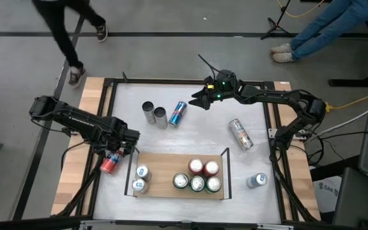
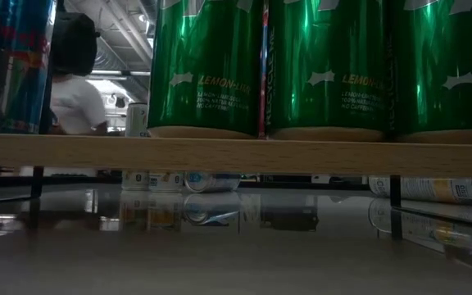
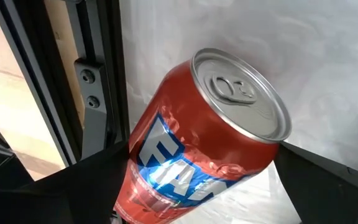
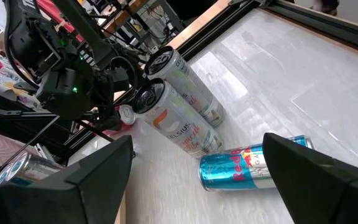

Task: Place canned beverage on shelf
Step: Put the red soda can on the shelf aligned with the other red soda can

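Note:
A red can point(image 3: 197, 155) lies on its side at the white table's left edge, by the black frame rail point(image 3: 98, 93), left of the shelf point(image 1: 165, 163). Its lid point(image 3: 241, 93) points toward the far right. My left gripper point(image 1: 117, 155) comes down over it, open, with one finger on each side of the can's body. The wooden shelf carries two silver-blue cans point(image 1: 140, 179), two red ones point(image 1: 203, 167) and three green ones point(image 2: 318, 65), all upright. My right gripper point(image 4: 197, 146) hangs open over the far part of the table, near a blue can point(image 4: 253, 165) lying there. My left gripper straddles the red can's body near its lid end, slanting down from above, fingers across the can. A strip of table shows between the can and one finger point(image 3: 328, 180). Whether the other finger point(image 3: 61, 186) touches the can I cannot tell.
Two silver cans point(image 1: 154, 114) stand beside the blue one at the far middle. Another silver can point(image 1: 240, 134) lies right of centre, and one point(image 1: 256, 181) stands right of the shelf. People's legs point(image 1: 75, 38) show beyond the table's far edge.

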{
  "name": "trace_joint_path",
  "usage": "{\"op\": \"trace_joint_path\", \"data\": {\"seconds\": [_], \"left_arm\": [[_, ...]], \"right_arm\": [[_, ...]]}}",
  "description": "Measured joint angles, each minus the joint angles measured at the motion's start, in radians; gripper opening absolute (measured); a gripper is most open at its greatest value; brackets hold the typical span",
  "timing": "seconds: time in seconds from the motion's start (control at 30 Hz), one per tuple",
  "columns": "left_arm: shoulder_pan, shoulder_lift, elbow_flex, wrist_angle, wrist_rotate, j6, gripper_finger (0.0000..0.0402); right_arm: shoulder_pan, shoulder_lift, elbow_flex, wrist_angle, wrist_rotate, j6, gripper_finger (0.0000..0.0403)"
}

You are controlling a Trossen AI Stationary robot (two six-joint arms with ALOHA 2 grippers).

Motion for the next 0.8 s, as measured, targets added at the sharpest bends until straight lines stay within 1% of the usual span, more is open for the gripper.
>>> {"op": "trace_joint_path", "data": {"seconds": [0.57, 0.7, 0.8], "left_arm": [[-0.001, 0.000, -0.001, -0.002, 0.000, 0.000, 0.0388], [-0.004, 0.000, -0.025, 0.022, 0.011, -0.018, 0.0388], [-0.005, 0.000, -0.052, 0.059, 0.039, -0.020, 0.0385]], "right_arm": [[0.000, 0.000, 0.000, 0.000, 0.000, 0.001, 0.0347], [0.000, 0.000, 0.000, 0.001, 0.000, 0.001, 0.0347], [0.000, 0.000, 0.000, 0.002, 0.000, 0.001, 0.0347]]}}
